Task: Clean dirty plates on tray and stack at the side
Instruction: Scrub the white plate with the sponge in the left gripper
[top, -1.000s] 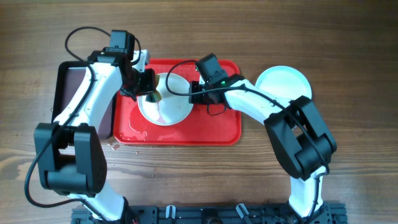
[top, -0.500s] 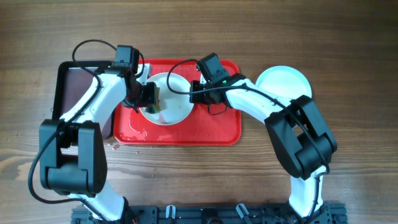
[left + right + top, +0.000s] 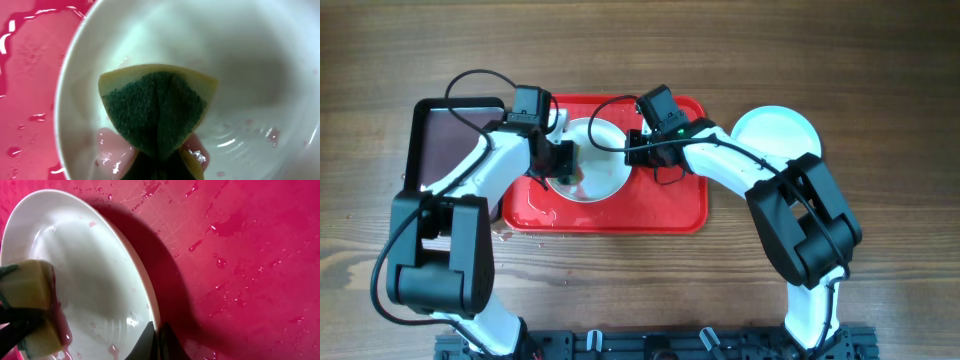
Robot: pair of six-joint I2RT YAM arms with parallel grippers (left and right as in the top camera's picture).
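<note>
Left end effector (image 3: 564,160) clamps sponge (image 3: 157,107) inside plate (image 3: 606,170) (right end effector (image 3: 156,341) pinches its rim).

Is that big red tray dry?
No, the tray is wet: water droplets and small puddles glisten across its red surface beside the plate.

Nothing legible shows in any view — no lettering, brand mark, number or sign can be made out on the tray (image 3: 665,208), the plate (image 3: 607,176) or the sponge (image 3: 157,107).
</note>
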